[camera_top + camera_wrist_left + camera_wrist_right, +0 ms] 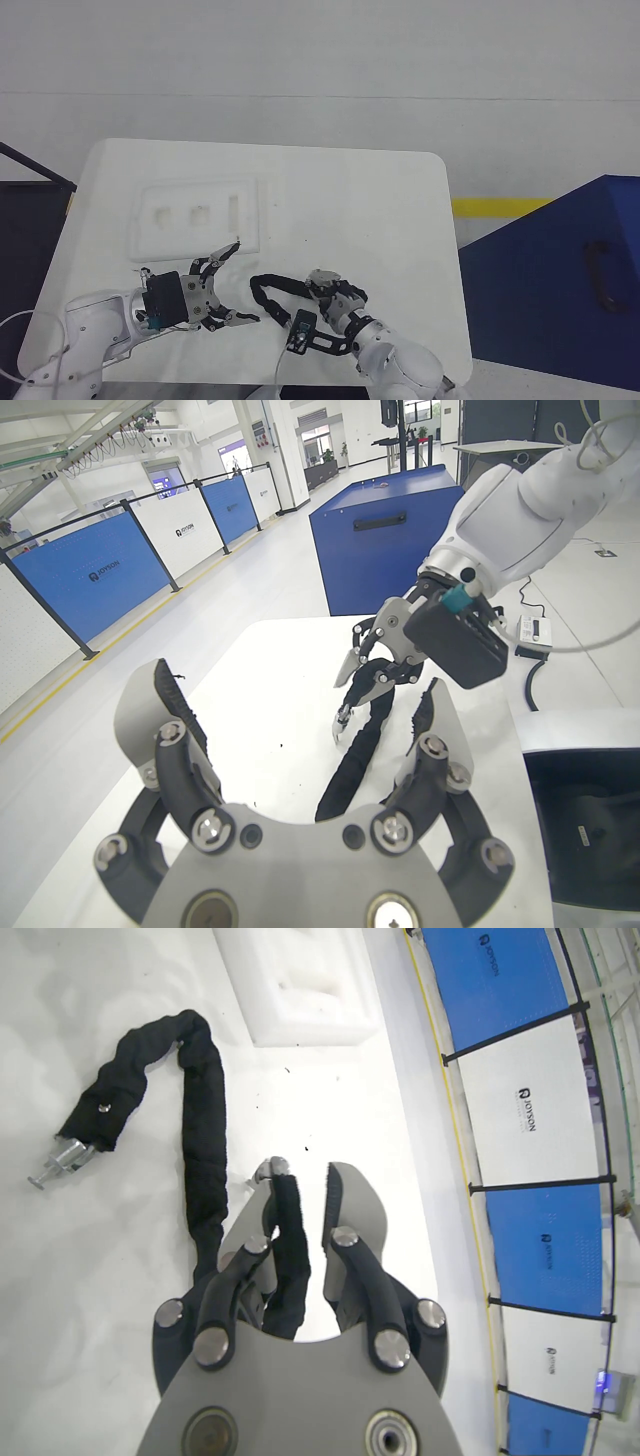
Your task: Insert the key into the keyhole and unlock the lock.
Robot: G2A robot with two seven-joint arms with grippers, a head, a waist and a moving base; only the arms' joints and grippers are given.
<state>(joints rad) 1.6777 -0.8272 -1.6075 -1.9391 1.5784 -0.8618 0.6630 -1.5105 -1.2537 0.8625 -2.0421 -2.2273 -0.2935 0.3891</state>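
Right gripper (302, 1178) is open around one end of the chain lock (202, 1128), so it may slip. Left gripper (297, 680) is spread wide.

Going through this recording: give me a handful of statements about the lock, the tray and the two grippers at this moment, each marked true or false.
1. The left gripper is open and holds nothing. True.
2. The chain lock lies in the foam tray. False: it lies on the table, apart from the tray.
3. The chain's fabric sleeve is red. False: it is black.
4. One end of the chain sits between the fingers of the right gripper. True.
5. The chain's other end, the bare metal end, is gripped too. False: it lies free on the table, away from both grippers.
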